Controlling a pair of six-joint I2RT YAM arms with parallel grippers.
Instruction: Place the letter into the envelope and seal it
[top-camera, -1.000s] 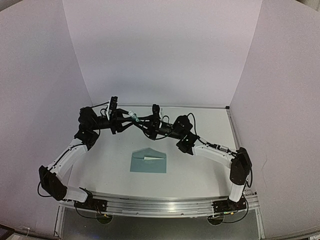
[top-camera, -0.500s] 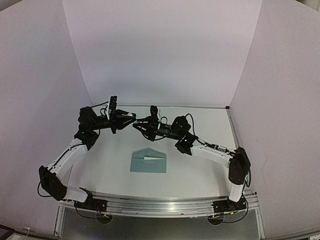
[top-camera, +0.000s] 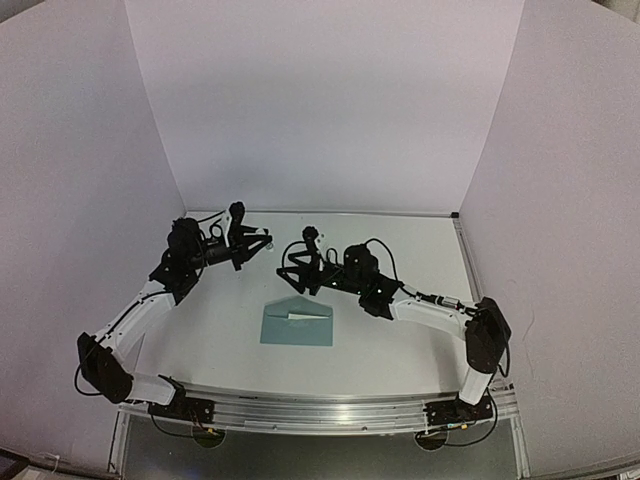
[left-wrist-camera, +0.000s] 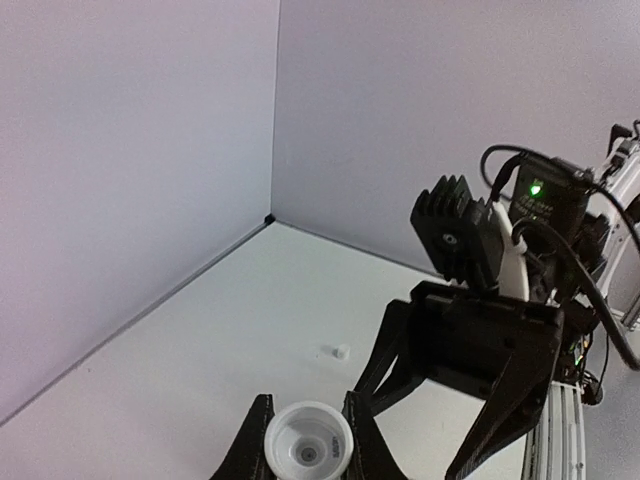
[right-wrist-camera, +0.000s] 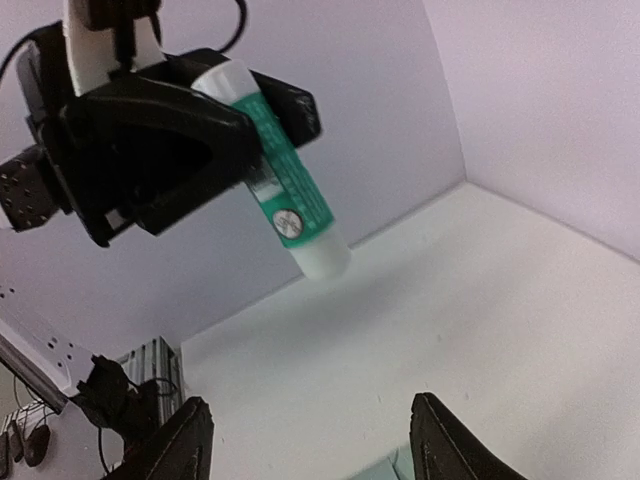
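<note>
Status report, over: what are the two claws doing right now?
Left gripper shut on glue stick. Right gripper open, empty. Envelope flat on table, flap open.

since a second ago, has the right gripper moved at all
Yes. In the top view the right gripper has come down the picture, closer to the envelope, which has stayed where it lay.

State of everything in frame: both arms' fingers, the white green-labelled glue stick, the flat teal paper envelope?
Left fingers: shut on the white glue stick with a green label.
Right fingers: open, empty.
Glue stick: held in the air, tilted.
Flat teal paper envelope: lying on the white table, triangular flap open, unsealed.
Small white piece: loose on the table.
</note>
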